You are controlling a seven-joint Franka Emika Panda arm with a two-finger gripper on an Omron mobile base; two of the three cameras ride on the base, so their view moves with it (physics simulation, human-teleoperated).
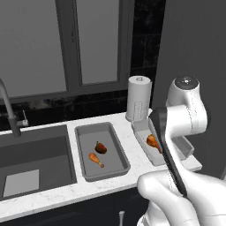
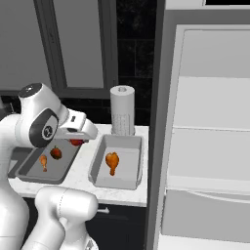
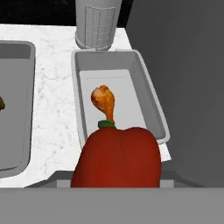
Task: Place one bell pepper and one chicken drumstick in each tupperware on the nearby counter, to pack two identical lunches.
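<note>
End effector [image 2: 77, 142] grasping red bell pepper [image 3: 116, 158]. Right tupperware [image 3: 148, 103], w/ drumstick [image 3: 104, 101], dead ahead near surface's right edge; long axis running away.

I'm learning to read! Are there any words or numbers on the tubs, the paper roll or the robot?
There are none to read here.
The two tupperware tubs are plain grey.
The paper towel roll has a faint grid pattern, no letters.
The gripper, closed on the red bell pepper, carries no label.
The counter has grey veins, no writing.
</note>
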